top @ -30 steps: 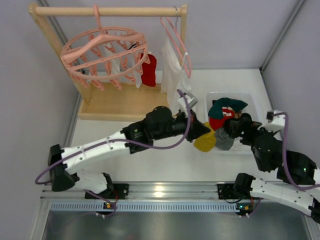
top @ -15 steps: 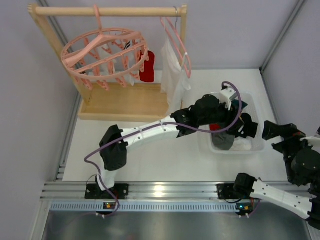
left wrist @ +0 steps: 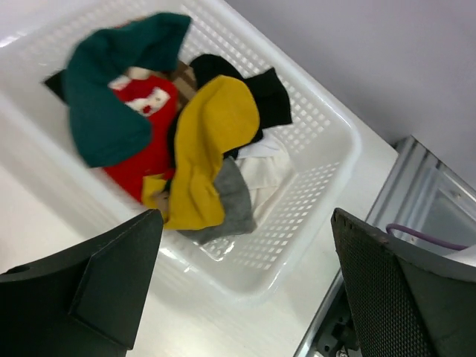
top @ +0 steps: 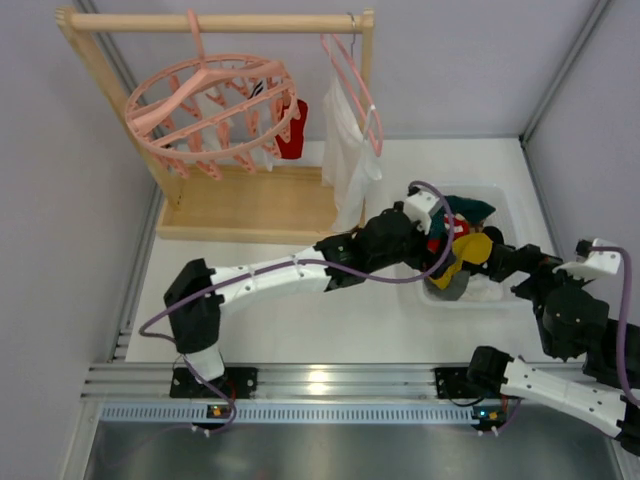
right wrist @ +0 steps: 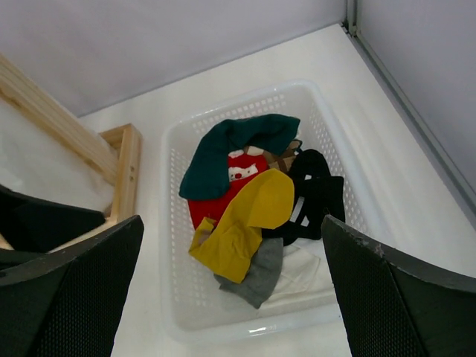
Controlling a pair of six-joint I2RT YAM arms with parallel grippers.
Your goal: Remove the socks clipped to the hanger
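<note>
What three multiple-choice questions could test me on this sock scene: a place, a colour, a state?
1. Where does the mustard yellow sock lie? A on the floor; B in the white basket; C in a drawer.
2. Which sock hangs at the right edge of the round pink hanger? A the red sock; B a blue one; C a green one.
3. How is the left gripper? A shut on a sock; B shut on a peg; C open and empty.
Answers: 1 B, both wrist views show it on the pile. 2 A, the top view shows red there. 3 C, its wrist view shows it spread wide, nothing between.
</note>
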